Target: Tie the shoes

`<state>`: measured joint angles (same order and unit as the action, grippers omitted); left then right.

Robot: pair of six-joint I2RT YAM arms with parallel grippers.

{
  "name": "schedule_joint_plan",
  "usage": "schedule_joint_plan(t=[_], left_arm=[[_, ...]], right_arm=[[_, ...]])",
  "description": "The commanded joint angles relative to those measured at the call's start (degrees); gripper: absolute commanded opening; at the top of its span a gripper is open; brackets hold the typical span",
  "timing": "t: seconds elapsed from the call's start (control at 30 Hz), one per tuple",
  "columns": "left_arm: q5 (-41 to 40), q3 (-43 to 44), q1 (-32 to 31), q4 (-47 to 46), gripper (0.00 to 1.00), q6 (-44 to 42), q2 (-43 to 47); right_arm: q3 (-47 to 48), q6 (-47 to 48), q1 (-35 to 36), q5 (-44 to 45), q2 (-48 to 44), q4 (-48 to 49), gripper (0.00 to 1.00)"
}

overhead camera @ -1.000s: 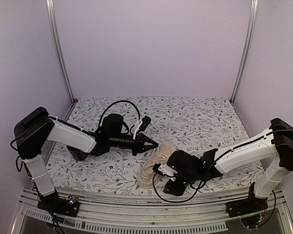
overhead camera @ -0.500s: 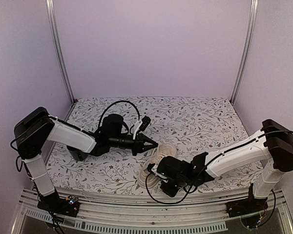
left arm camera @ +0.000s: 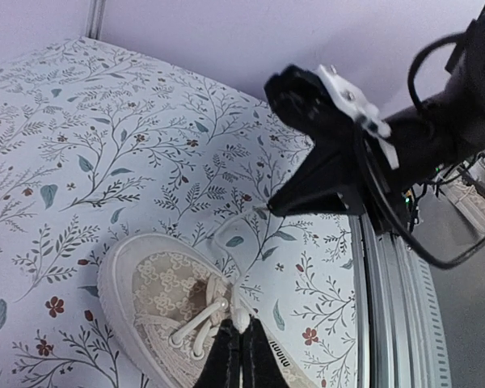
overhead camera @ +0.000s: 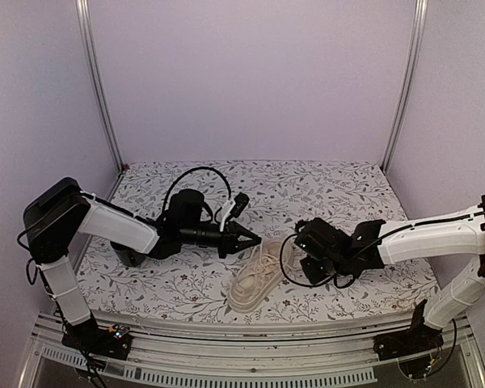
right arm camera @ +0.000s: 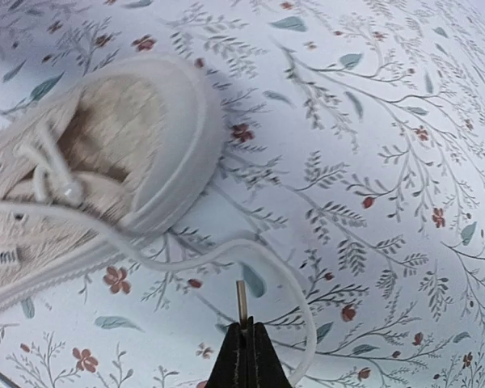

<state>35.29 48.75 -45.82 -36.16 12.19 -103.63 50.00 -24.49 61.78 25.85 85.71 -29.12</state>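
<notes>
Top external view: the cream shoe (overhead camera: 253, 281) lies on the flowery bench (overhead camera: 347, 190), close to the front edge, about in the middle. Just to its right, the right gripper (right arm camera: 241, 330) is pinched shut on the tip of a long lace (right arm camera: 178, 263). This lace runs over the bench from the shoe. A bit farther back, the left gripper (left arm camera: 241, 346) is squeezed shut on a short lace (left arm camera: 236, 314) on top of the shoe.

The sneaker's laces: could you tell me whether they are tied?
Undone: a loose lace trails from the sneaker across the table into the right gripper's shut jaws.
</notes>
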Motion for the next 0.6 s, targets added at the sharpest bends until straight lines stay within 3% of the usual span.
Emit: schedule_joint_plan(t=[0.0, 0.23, 0.4, 0.57], left_arm=[[-0.5, -0.6, 0.7, -1.0, 0.00, -0.7, 0.3], [-0.7, -1.1, 0.6, -1.7, 0.00, -0.7, 0.6], [-1.4, -2.0, 0.6, -2.6, 0.00, -0.8, 1.2], [-2.6, -2.9, 0.5, -3.3, 0.00, -1.1, 2.1]], right_arm=[[2.8, -1.0, -7.2, 2.8, -3.6, 1.5, 0.02], [13.7, 5.9, -15.9, -4.0, -1.1, 16.6, 0.02], [27.4, 9.9, -17.1, -7.7, 7.6, 23.8, 0.02], [37.6, 9.8, -17.1, -16.1, 18.6, 25.1, 0.02]])
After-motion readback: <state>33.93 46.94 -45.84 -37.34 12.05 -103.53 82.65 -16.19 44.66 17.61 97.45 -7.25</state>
